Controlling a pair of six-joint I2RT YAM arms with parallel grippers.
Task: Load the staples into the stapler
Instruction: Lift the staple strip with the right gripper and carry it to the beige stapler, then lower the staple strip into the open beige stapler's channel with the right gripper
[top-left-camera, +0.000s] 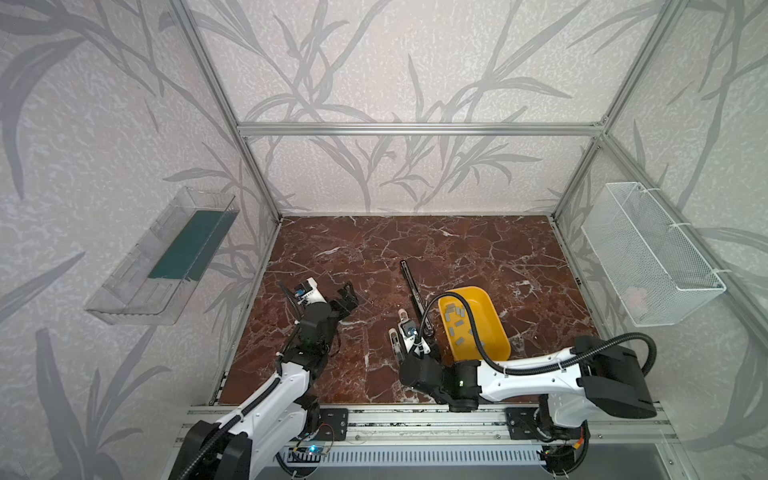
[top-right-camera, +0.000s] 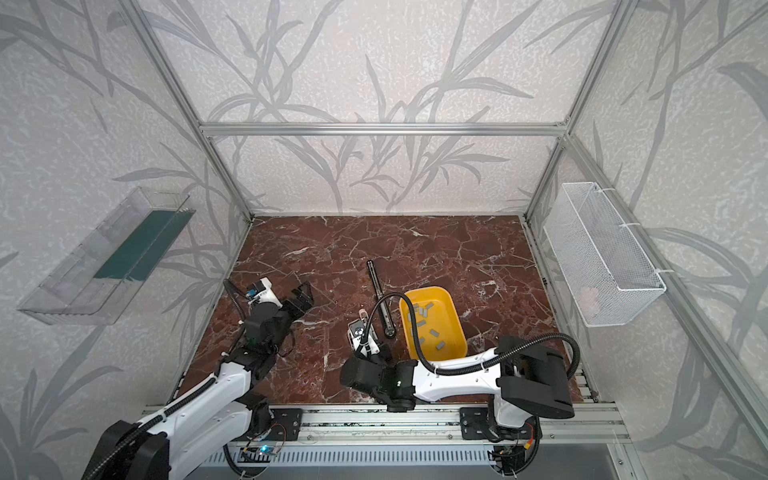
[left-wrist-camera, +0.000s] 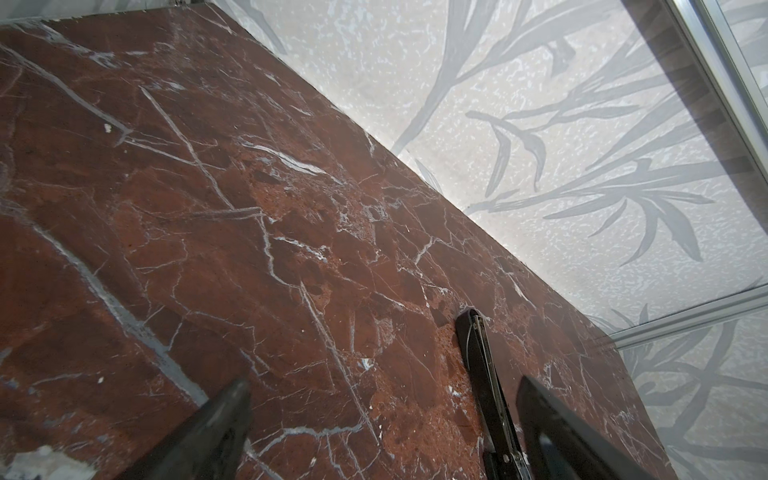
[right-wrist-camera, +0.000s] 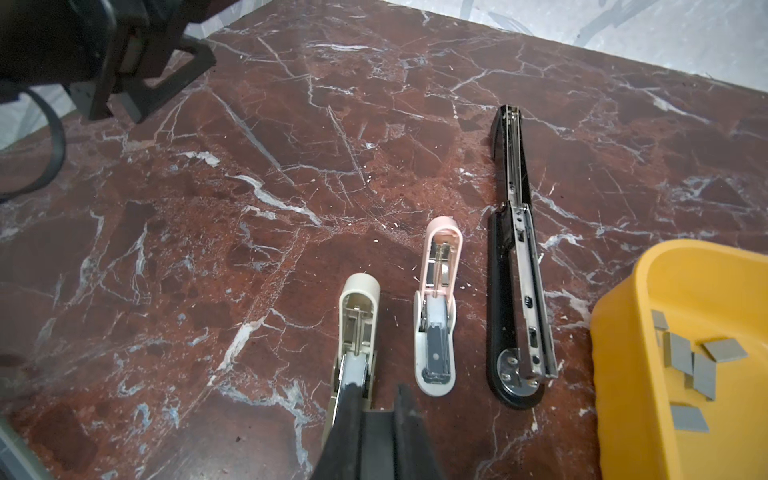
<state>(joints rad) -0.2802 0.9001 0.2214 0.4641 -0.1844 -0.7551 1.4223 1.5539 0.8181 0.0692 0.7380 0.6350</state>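
Staples (top-left-camera: 459, 328) lie scattered in the yellow bin (top-left-camera: 494, 332) toward the desk's (top-left-camera: 415, 245) front edge, right of its middle, just beside the black stapler (right-wrist-camera: 515, 291), which lies opened flat. The right gripper (right-wrist-camera: 379, 395) is clenched, a grey staple strip between its fingers, over one end of the beige stapler (right-wrist-camera: 357, 328), beside the pink stapler (right-wrist-camera: 436, 316). The left gripper (left-wrist-camera: 384, 384) gapes wide and empty nearer the left edge.

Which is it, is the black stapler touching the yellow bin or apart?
Apart. The right wrist view shows bare marble between the black stapler and the yellow bin.
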